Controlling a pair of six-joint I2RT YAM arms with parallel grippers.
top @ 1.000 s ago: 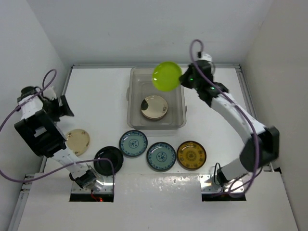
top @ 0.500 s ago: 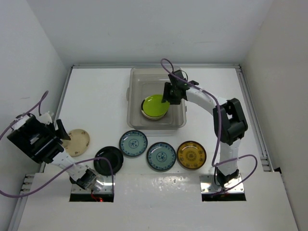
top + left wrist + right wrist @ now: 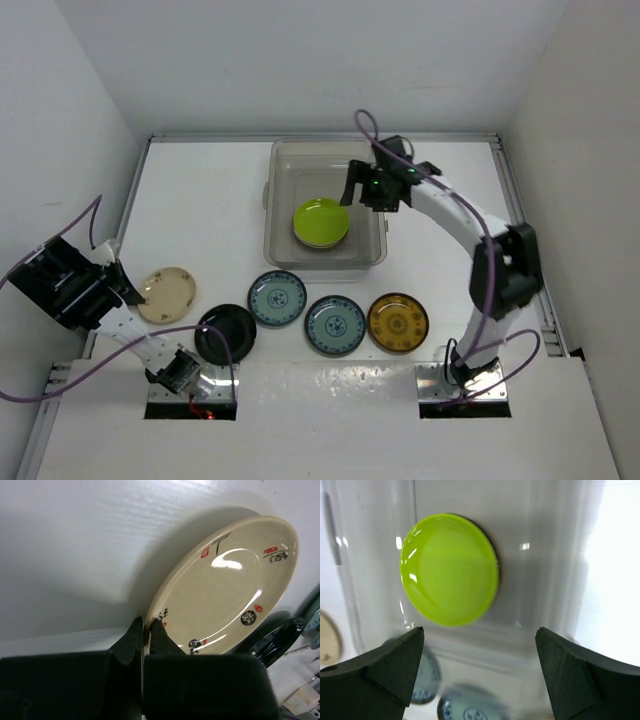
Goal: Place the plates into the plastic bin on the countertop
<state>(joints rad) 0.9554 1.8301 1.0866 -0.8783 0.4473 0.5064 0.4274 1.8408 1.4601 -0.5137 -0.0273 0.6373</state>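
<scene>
The lime green plate [image 3: 321, 222] [image 3: 449, 569] lies flat in the plastic bin [image 3: 325, 143], with the dark edge of another plate just showing under it. My right gripper [image 3: 358, 190] [image 3: 480, 630] hangs open above the bin's right half, holding nothing. My left gripper [image 3: 125, 286] [image 3: 147, 625] is shut on the left rim of the cream plate [image 3: 166, 294] [image 3: 225, 590] on the countertop [image 3: 200, 200]. In a row in front of the bin lie a black plate [image 3: 225, 333], two blue-green plates [image 3: 277, 298] [image 3: 335, 324] and an amber plate [image 3: 398, 322].
White walls close in the countertop at the back and both sides. The black plate [image 3: 280, 635] lies right beside the cream plate. Purple cables loop off both arms. The arm bases sit at the near edge.
The right gripper lowered the green plate into the bin, opened and drew back. The left arm came down to the cream plate and shut on its rim.
</scene>
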